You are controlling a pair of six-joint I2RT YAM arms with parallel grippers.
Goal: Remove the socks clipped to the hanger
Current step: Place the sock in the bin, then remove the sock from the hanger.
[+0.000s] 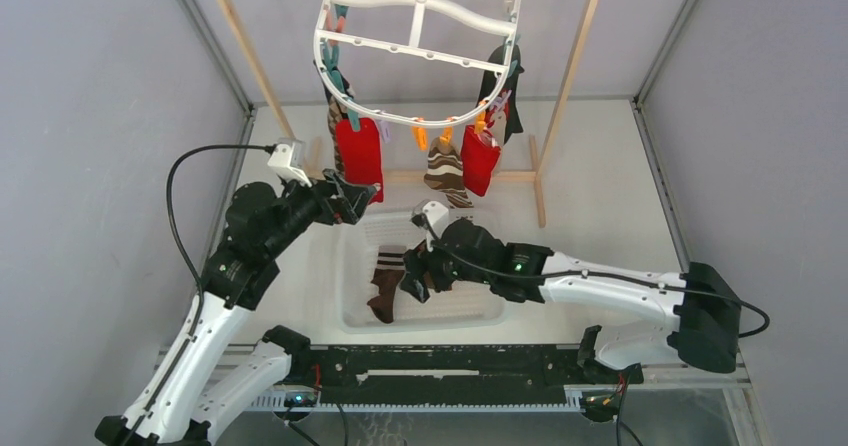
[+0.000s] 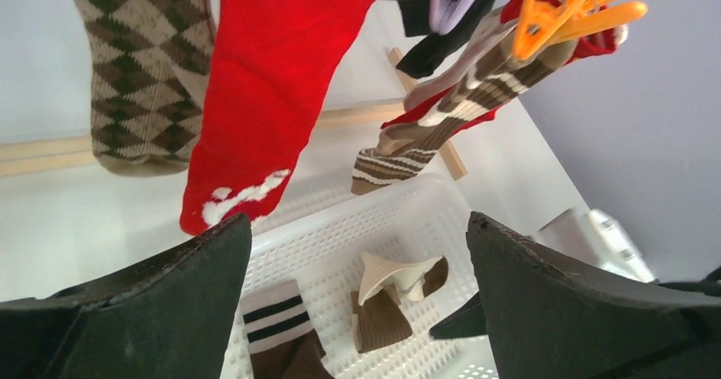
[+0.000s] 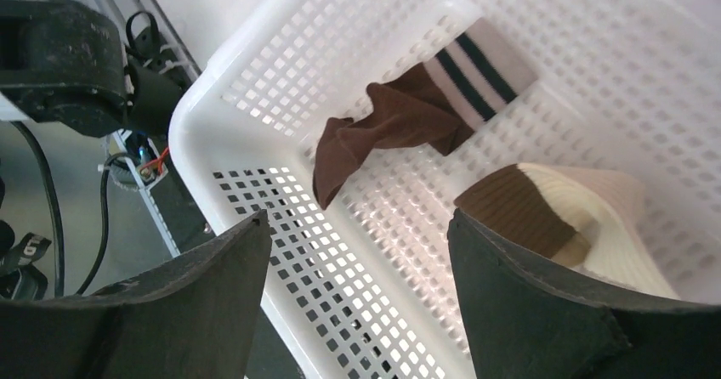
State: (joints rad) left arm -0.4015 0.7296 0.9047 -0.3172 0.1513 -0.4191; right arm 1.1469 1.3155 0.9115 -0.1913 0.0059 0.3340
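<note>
Progress: partly done.

- Two socks lay loose in the white perforated basket (image 1: 346, 266): a brown sock with striped cuff (image 3: 408, 115) and a cream-and-brown sock (image 3: 561, 217).
- The hanger (image 1: 400, 51) hung from the rod with at least five socks clipped on:
  - red sock with white marks (image 2: 272, 82)
  - tan argyle sock (image 2: 140, 65)
  - brown striped sock (image 1: 445, 171)
  - second red sock (image 1: 480, 161)
  - black sock (image 1: 500, 81)
- Left gripper (image 1: 360, 198) was raised just below the marked red sock's toe, jaws spread, nothing between them.
- Right gripper (image 3: 357, 217) was low over the basket, jaws parted and empty.

Most of the job looked outstanding. The marked red sock seemed the likely next pull.
</note>
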